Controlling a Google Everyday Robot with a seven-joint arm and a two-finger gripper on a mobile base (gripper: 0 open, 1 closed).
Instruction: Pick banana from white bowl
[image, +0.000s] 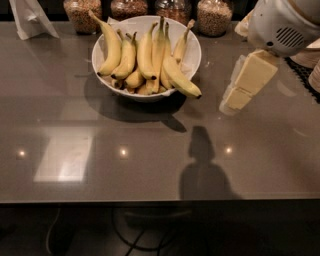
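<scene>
The white bowl (192, 45) stands at the back middle of the grey table and holds several bananas. The banana (179, 77) is long, thick and bright yellow. It lies at the bowl's right front, and its black-tipped end sticks out over the rim. A strongly curved banana (109, 46) lies at the bowl's left. My gripper (235, 97) is cream-coloured, hangs from the white arm (282, 25) and points down-left. It is to the right of the bowl, above the table and apart from the banana.
Several glass jars (214, 16) of grains stand behind the bowl. White paper (31, 17) stands at the back left. Stacked white dishes (315, 75) are at the right edge. The table's front edge (160, 200) runs across the bottom.
</scene>
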